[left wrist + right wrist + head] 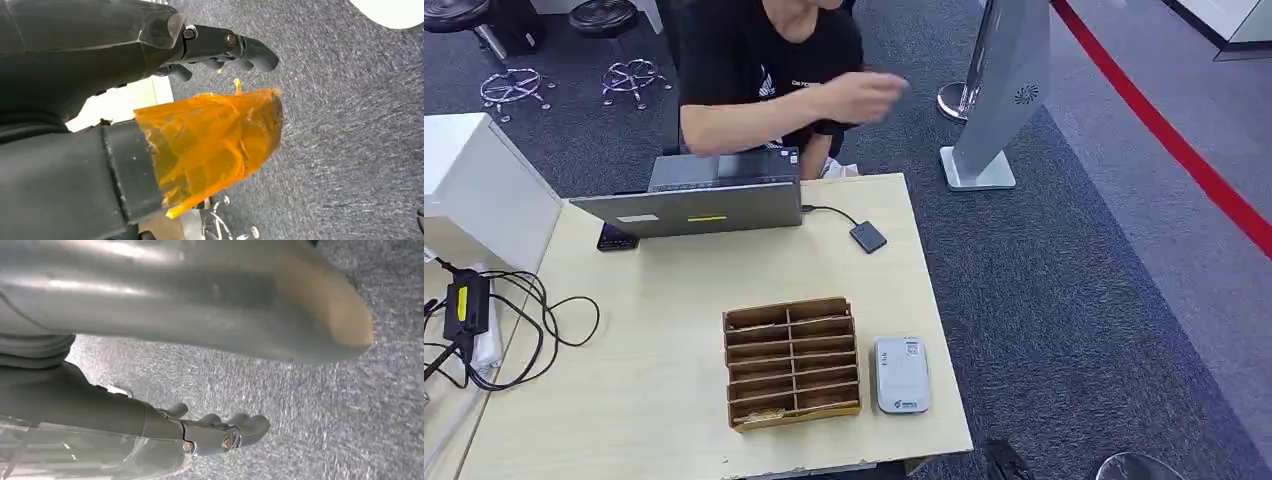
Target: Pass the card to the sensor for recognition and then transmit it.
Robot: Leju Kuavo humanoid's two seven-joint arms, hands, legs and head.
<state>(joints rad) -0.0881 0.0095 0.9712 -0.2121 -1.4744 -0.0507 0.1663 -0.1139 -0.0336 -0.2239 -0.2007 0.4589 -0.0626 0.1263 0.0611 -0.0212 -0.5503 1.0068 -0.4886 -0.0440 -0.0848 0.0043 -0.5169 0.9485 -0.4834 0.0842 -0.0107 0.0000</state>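
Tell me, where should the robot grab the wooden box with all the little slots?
Probably from above, by its near and far outer walls. The wooden box lies flat on the table with its slots facing up, and the white reader sits close beside its right wall.

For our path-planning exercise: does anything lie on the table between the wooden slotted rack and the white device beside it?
Nothing visible does. The wooden rack and the white device stand side by side, apart, with only a strip of bare table between them.
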